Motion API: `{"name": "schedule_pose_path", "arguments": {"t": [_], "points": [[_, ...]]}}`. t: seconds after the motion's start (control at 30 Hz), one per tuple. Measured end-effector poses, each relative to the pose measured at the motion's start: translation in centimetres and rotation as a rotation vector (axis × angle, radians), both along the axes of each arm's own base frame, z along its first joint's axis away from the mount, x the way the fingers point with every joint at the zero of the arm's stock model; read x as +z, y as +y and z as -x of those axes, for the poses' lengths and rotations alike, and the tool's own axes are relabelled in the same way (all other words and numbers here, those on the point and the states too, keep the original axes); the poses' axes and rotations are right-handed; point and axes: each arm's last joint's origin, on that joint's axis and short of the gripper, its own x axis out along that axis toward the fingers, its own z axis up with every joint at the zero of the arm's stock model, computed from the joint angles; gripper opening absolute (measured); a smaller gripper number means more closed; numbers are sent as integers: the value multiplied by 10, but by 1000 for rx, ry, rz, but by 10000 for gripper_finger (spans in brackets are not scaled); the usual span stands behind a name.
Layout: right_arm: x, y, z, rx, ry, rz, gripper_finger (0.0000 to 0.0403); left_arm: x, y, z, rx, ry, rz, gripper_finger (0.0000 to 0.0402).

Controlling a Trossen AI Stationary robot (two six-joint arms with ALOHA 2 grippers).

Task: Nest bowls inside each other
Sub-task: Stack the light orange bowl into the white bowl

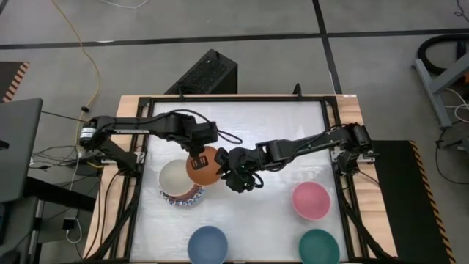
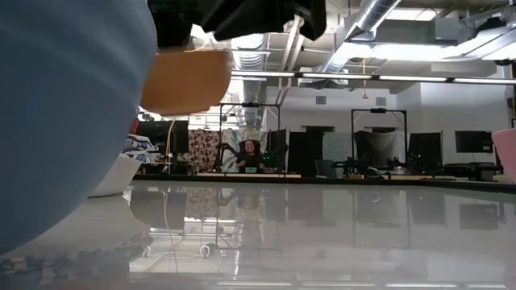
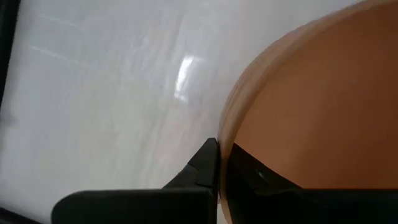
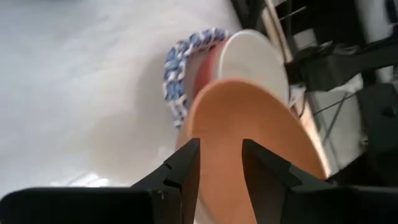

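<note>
At the table's near edge sit an empty blue bowl [image 1: 207, 245] and dark green bowl [image 1: 319, 248], the pink bowl [image 1: 311, 201] just behind. Mid-table, the left gripper [image 1: 198, 160] pinches the orange bowl's [image 1: 206, 166] rim, held above the nested stack [image 1: 180, 185]: white bowl inside red inside blue-patterned. The right gripper [image 1: 233, 174], part-open, straddles the orange rim.

This is a robotics lab or workshop: the white counter [image 1: 242, 125] sits in a metal frame on a concrete floor [image 1: 220, 22], and beyond it stand dark monitors [image 2: 472, 142], exposed ceiling ducts [image 2: 371, 16] and a seated person [image 2: 251, 155].
</note>
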Motion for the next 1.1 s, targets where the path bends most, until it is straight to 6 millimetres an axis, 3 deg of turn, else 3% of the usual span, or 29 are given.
{"name": "schedule_pose_path", "arguments": {"t": [0.17, 0.43, 0.73, 0.9, 1.1], "points": [[-5, -8, 3, -20, 61, 11, 141, -3, 0, -7, -57, 36, 0, 0], [-4, -6, 3, -10, 61, 19, 141, 34, 2, -7, -79, -57, -90, 0], [-6, 0, 6, 30, 78, 124, 139, 34, 0, -9, -193, -50, -72, 0], [-9, 0, 8, 43, 107, 143, 115, 34, -1, -10, -244, -58, -68, 0], [-9, 0, 9, 23, 119, 150, 54, 35, -1, -12, -310, -67, -97, 0]]}}
